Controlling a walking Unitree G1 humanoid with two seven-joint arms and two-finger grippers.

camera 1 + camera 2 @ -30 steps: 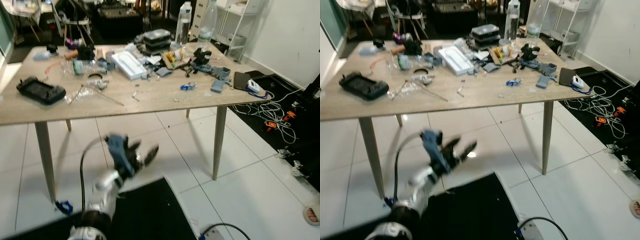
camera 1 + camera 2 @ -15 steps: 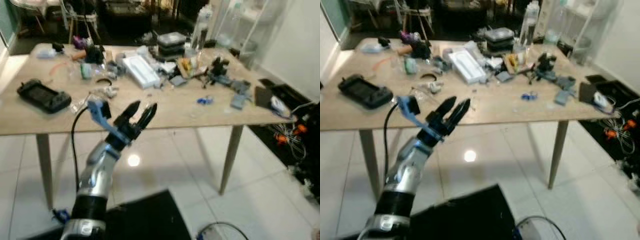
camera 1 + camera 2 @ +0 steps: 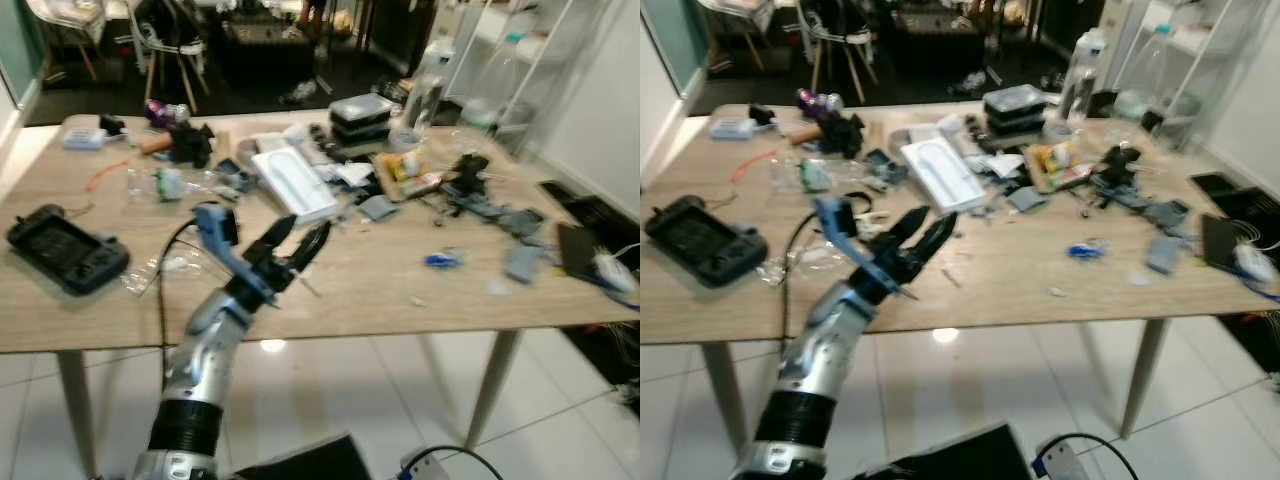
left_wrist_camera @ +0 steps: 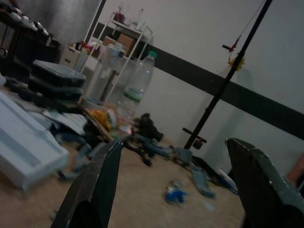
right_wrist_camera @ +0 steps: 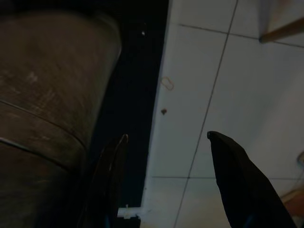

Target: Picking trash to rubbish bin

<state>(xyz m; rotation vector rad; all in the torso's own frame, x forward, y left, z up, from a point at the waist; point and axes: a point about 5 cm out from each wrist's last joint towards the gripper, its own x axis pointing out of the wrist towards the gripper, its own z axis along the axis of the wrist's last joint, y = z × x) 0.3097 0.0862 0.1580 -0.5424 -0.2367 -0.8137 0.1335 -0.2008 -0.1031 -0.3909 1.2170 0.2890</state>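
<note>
Reaching my left fingers (image 3: 300, 250) out over the near part of the cluttered wooden surface (image 3: 380, 290), I am holding them spread apart with nothing between them, tips pointing toward the middle of the mess. No rubbish bin is showing itself to me, so I am judging this as the picking half of the job. The trash is lying all around: crinkled clear plastic (image 3: 160, 268) near the front edge beside my forearm, a small blue scrap (image 3: 442, 260) further to my right, and a yellow wrapper (image 3: 405, 180) deeper in by the stacked black containers (image 3: 362, 112) and the clear bottle (image 3: 1078, 85). In my left wrist view the blue scrap (image 4: 175, 192) is sitting between my two fingers (image 4: 97, 185), well ahead of them. To do this well, I am thinking of choosing one light piece, coming down low and level, and keeping clear of the black handheld console (image 3: 65, 258) and the white tray (image 3: 295, 185), which look like things to keep. My right fingers (image 5: 166, 185) are hanging open above the tiled floor (image 5: 204, 95), idle and dim
</note>
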